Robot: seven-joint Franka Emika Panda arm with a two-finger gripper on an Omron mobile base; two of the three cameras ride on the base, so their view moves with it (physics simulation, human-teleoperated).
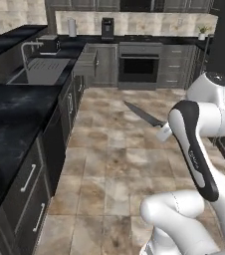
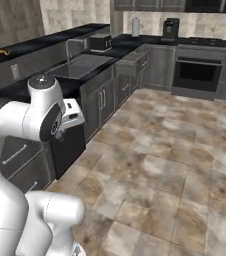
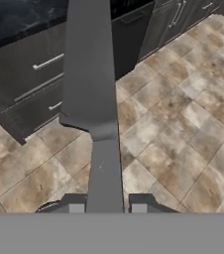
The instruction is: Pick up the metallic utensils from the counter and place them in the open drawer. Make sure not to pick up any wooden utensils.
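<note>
Claw (image 3: 104, 203) is clamped on a long grey knife (image 3: 91, 74), fingers (image 3: 73, 203) either side of the handle, blade pointing out ahead of the hand. From the left base view the knife (image 1: 143, 115) hangs in mid-air over the tiled floor (image 1: 114, 164), well away from the black desk (image 1: 10, 119) on the left. So a metallic piece is in hand & we're in the carry step, I'd say, w/ the arm pulled back off the worktop.

Open drawer (image 1: 86, 63) sits far down the room at the corner by the sink (image 1: 42, 69), pulled out from the cabinet run; right base view shows it (image 2: 133, 61) too, well apart from the arm. Something small & orange (image 2: 2, 51) lies on the far desk ledge at the left of that view, prob. the other metal utensil, too small to be sure. Can't spot the wooden one.

Next move, as I read it: base has to roll fwd toward that drawer, grip kept firm, then swing the knife over the drawer's inside & lower before letting go. Long blade could clip the cabinet fronts (image 3: 39, 84) on the way, so needs room
</note>
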